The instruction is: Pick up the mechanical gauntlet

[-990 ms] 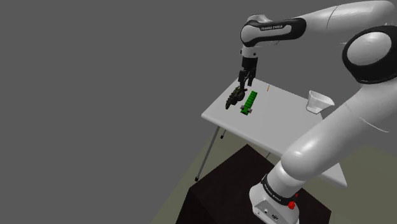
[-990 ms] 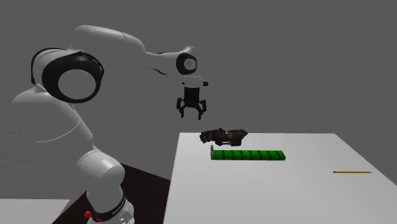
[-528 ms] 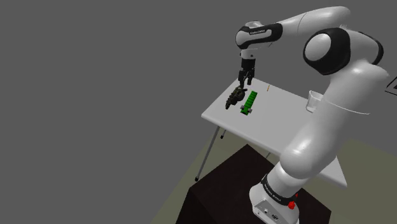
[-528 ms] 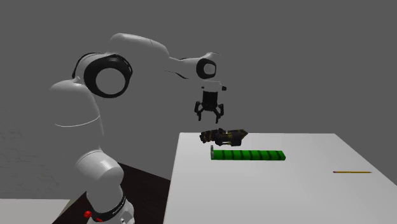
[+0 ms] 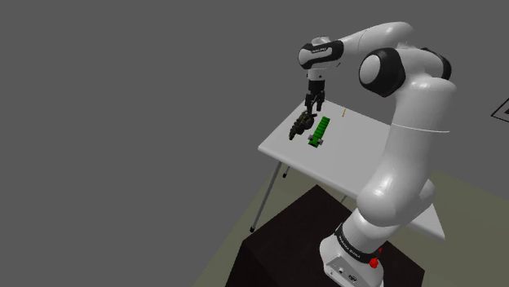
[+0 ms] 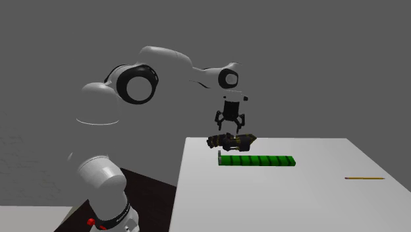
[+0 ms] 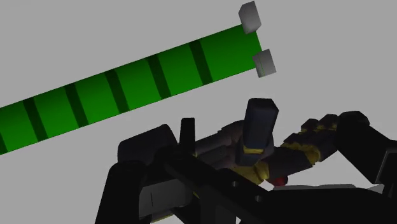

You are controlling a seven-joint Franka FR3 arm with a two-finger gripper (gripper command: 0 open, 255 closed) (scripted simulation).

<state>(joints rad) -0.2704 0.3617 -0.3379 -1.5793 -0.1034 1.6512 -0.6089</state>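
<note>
The mechanical gauntlet (image 6: pixel 232 140) is dark with gold trim and lies on its side near the white table's (image 6: pixel 290 204) far corner; it also shows in the shoulder view (image 5: pixel 301 125). My gripper (image 6: pixel 230 124) hangs open just above it, pointing straight down, apart from it (image 5: pixel 313 104). In the wrist view the gauntlet (image 7: pixel 257 149) lies close below, between my two spread black fingers (image 7: pixel 124 191), which do not touch it.
A green striped bar (image 6: pixel 257 160) with small grey blocks at one end (image 7: pixel 127 86) lies right beside the gauntlet. A thin pencil (image 6: pixel 364 178) rests farther along the table. The table's edge (image 5: pixel 273 153) runs close to the gauntlet.
The arm has swung toward the second exterior view's right. My gripper went from beside the table's edge to directly above the gauntlet, and a little lower. The gauntlet has not moved.
</note>
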